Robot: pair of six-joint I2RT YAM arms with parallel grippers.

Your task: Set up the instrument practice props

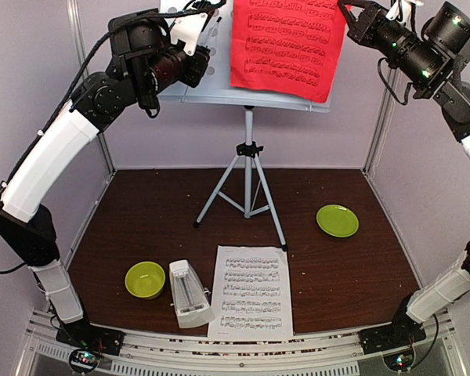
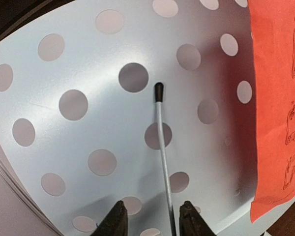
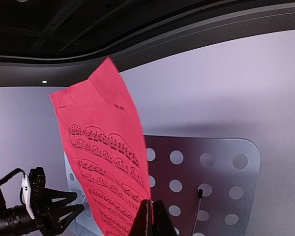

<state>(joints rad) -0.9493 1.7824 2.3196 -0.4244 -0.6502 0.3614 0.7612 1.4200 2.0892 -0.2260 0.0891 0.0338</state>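
Note:
The perforated pale music stand (image 1: 211, 88) stands on its tripod (image 1: 248, 188) at the back of the table. The red sheet of music (image 1: 286, 43) hangs in front of the stand's desk. My right gripper (image 1: 346, 9) is shut on its upper right edge; the right wrist view shows the pinch (image 3: 151, 216). My left gripper (image 1: 206, 17) is open at the desk's left part. In the left wrist view (image 2: 151, 216) a thin white page-holder rod (image 2: 162, 142) runs between the jaws, close to the right finger. The white sheet (image 1: 251, 291) and the white metronome (image 1: 189, 294) lie on the table in front.
A lime-green bowl (image 1: 145, 280) sits left of the metronome. A lime-green plate (image 1: 337, 221) sits at the right of the brown table (image 1: 149, 211). Pale walls close in the back and sides. The tripod legs spread across the table's middle.

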